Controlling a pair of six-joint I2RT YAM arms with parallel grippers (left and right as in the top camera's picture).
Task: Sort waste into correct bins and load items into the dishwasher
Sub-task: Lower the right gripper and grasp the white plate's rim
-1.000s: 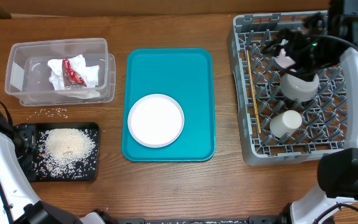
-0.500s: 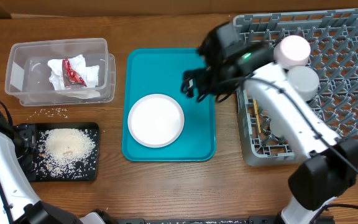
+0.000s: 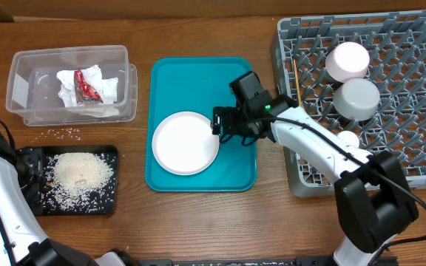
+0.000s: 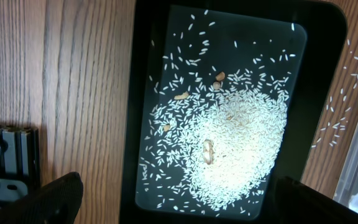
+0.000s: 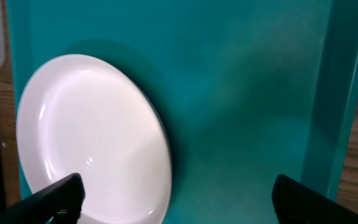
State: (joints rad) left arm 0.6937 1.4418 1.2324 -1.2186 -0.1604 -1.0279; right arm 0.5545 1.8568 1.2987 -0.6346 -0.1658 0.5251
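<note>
While the right hand (image 3: pixel 224 127) hangs open beside its rim, the plate (image 3: pixel 183 144) lies flat, face up.

The tabletop (image 3: pixel 198 222) is brown wood with a streaky grain. The tray (image 3: pixel 198 77) at the middle is plain teal, and the plate (image 3: pixel 185 142) on it looks white with a faint pink cast. The tub (image 3: pixel 28 74) is clear, with white napkins (image 3: pixel 109 87) and a red wrapper (image 3: pixel 89 89) inside. The black tray (image 3: pixel 103 203) is speckled with whitish rice (image 3: pixel 80 171) and a few tan crumbs (image 4: pixel 207 151). The rack (image 3: pixel 420 148) is grey with a grid pattern. In it are a pink dish (image 3: pixel 347 60), a grey-white bowl (image 3: pixel 356 98), a white cup (image 3: pixel 346 139) and light wooden chopsticks (image 3: pixel 296 81).
</note>
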